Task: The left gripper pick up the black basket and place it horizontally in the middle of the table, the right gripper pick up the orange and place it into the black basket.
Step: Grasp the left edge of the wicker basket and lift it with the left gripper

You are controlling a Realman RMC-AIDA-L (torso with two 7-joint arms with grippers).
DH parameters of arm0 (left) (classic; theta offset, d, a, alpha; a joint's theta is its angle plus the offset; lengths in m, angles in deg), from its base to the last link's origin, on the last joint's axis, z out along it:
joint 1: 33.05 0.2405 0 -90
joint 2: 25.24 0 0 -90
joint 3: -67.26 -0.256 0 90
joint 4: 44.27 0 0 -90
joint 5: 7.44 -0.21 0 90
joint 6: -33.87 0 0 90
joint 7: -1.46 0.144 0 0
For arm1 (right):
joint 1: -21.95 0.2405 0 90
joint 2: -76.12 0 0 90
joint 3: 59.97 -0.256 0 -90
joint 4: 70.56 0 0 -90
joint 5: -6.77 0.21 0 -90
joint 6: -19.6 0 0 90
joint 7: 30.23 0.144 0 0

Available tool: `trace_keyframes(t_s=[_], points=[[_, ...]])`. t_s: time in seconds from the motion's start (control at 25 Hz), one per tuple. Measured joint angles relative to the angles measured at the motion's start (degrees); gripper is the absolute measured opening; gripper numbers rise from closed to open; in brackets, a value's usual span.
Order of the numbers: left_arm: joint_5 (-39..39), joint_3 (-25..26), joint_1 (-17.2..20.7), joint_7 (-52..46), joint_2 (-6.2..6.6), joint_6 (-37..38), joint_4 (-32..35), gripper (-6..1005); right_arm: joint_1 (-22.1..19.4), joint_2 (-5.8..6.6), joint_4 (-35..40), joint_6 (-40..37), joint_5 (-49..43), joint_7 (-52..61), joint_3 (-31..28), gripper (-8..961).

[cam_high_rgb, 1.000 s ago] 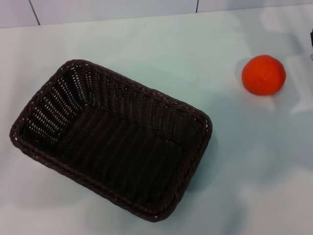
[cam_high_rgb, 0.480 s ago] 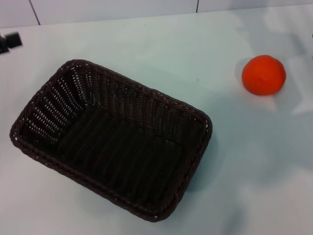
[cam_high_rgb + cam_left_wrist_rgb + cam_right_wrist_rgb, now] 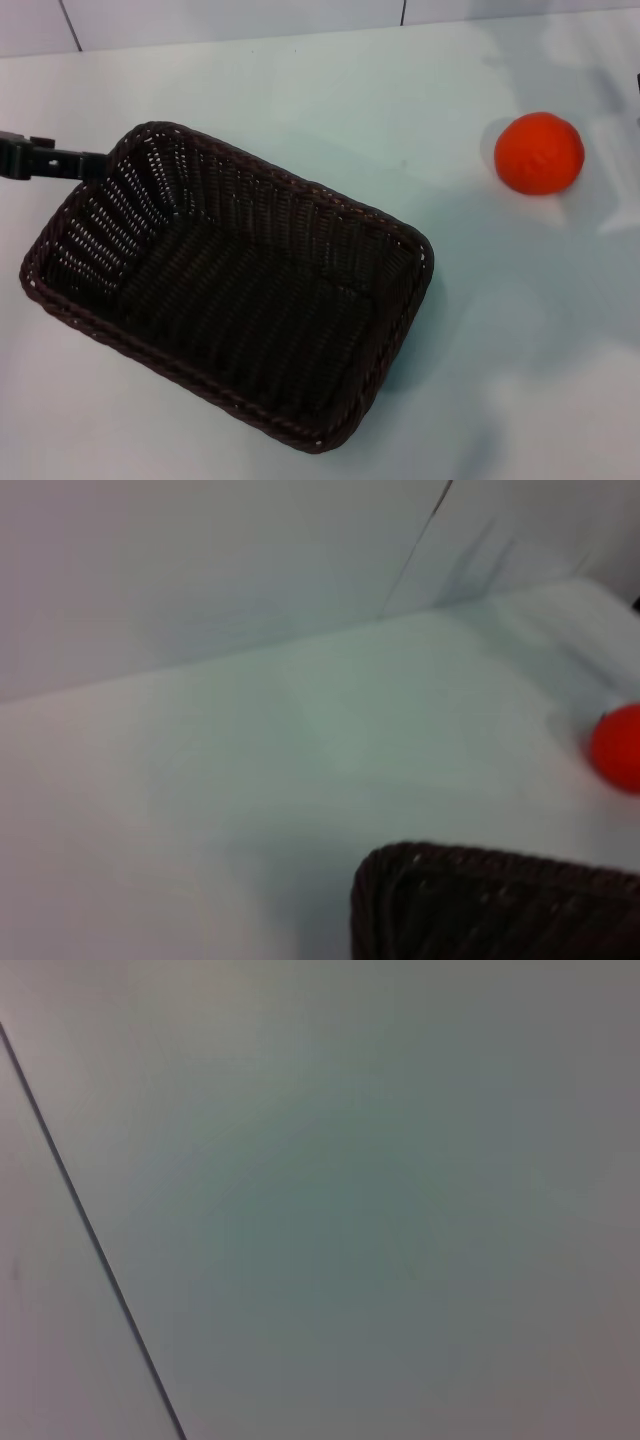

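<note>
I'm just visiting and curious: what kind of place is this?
Probably a robot test bench, not a kitchen: a bare pale glossy table, one dark woven rectangular basket, one round orange fruit, and a black robot finger reaching in.

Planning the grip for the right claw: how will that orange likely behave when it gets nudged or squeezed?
The orange looks round and sits loose on the smooth, glossy table, so a nudge would probably send it rolling. Its dimpled skin should give some grip. It seems firm, likely tolerating a moderate squeeze.

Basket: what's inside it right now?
Nothing: the basket shows only its bare woven floor and walls. The orange sits apart on the table. The left pincer is at the rim's far left corner.
</note>
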Motion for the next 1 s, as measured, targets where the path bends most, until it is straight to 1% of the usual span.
trace_keyframes(t_s=[0.04, 0.12, 0.16, 0.24, 0.28, 0.32, 0.64, 0.76, 1.0], points=[[-3.0, -1.1, -1.3, -1.1, -0.08, 0.0, 0.1, 873, 0.0, 0.00, 0.0, 0.0, 0.0, 0.0, 0.0, 869], [-4.0, -1.5, -1.7, -1.3, -0.15, 0.0, 0.1, 873, -0.2, 0.00, 0.0, 0.0, 0.0, 0.0, -0.1, 869], [-7.8, -2.2, -3.2, -1.6, -0.68, -0.5, 0.2, 873, -0.3, 0.00, 0.0, 0.0, 0.0, 0.0, -0.1, 869], [-9.7, -2.5, -4.0, -1.7, -1.02, -0.7, 0.2, 872, -0.4, 0.00, 0.0, 0.0, 0.0, 0.0, -0.1, 869], [-11.3, -2.9, -4.7, -1.7, -1.40, -0.9, 0.0, 872, -0.4, 0.00, 0.0, 0.0, 0.0, 0.0, -0.2, 869], [-11.8, -3.0, -4.8, -1.7, -1.51, -1.0, 0.0, 871, -0.4, 0.00, 0.0, 0.0, 0.0, 0.0, -0.2, 869], [-20.9, -5.4, -7.0, -1.9, -4.00, -2.0, -0.6, 859, -0.4, 0.11, 0.5, 1.0, 0.0, -0.1, -0.4, 868], [-22.9, -6.3, -7.5, -2.0, -4.46, -2.4, -2.0, 855, -0.3, 0.06, 0.6, 1.4, 0.0, -0.1, -0.4, 868], [-25.6, -7.8, -8.7, -2.0, -4.91, -3.5, -4.8, 847, -0.1, 0.07, 0.7, 1.5, 0.0, -0.1, -0.1, 869]])
